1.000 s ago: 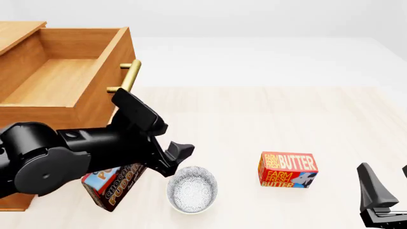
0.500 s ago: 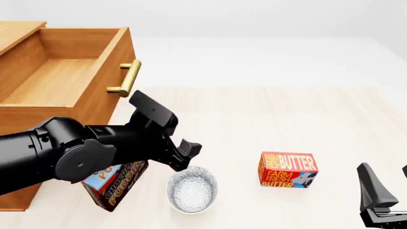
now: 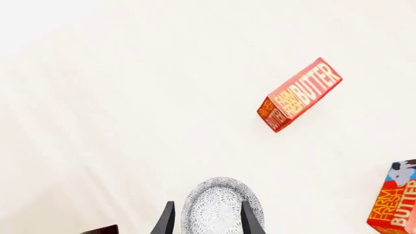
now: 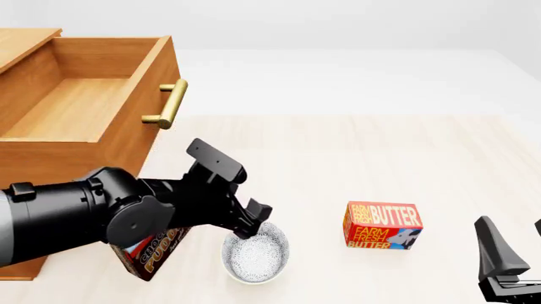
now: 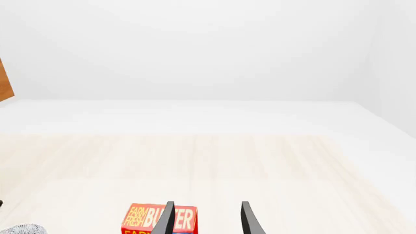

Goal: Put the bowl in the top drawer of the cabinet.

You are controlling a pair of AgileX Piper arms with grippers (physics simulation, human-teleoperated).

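Note:
The speckled white bowl [image 4: 256, 254] sits on the table near its front edge. My left gripper [image 4: 254, 222] hangs open just above the bowl's back left rim. In the left wrist view the bowl [image 3: 217, 207] lies between the fingertips [image 3: 167, 220]; one finger is outside the rim and the other overlaps the bowl. The cabinet [image 4: 50, 161] stands at the far left with its top drawer [image 4: 76, 107] pulled out, its brass handle [image 4: 166, 104] facing right. My right gripper [image 4: 514, 248] rests open at the near right, holding nothing, and appears as two dark fingers [image 5: 167, 219].
A red butter box [image 4: 382, 226] stands right of the bowl. A chocolate pudding box [image 4: 154, 251] leans just left of the bowl, partly under my left arm. The left wrist view shows two butter boxes [image 3: 299, 95] [image 3: 395, 204].
My left arm has swung down and to the right, bringing its open gripper from above the pudding box to the bowl's rim. The right arm has stayed still.

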